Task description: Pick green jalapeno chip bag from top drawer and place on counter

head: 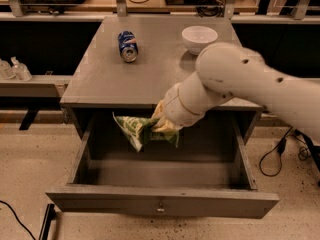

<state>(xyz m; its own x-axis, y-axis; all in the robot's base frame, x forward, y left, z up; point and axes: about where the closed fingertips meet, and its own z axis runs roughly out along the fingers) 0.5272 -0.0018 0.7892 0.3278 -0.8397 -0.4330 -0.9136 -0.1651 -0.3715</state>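
Green with pale patches, the bag (137, 130) hangs in the air over the open drawer (160, 200), clear of the drawer's floor. It is crumpled, with one pointed corner going out to the left and its right end gathered at the gripper (161, 124). The bag is just under the front edge of the counter (110, 79), in front of the dark hollow of the cabinet, and it does not touch the counter top.

The gripper is at the right end of the bag, below the counter's front edge and above the back part of the drawer. The thick wrist covers most of it, so the fingers are hard to see; it seems that the jaws are closed on the bag's right end, because nothing else carries the bag. The white arm (235, 79) comes from the right side and goes down to the left, passing over the right front corner of the counter.

The drawer is pulled far out toward the camera. Its inside is grey, and a small metal knob (160, 208) sits at the middle of the front panel.

On the counter, a blue can (127, 46) lies on its side near the back left. A white bowl (199, 38) stands upright near the back right, well apart from the can and just behind the arm.

Speckled floor (30, 159) lies around the cabinet, with a black cable (272, 156) at the right.
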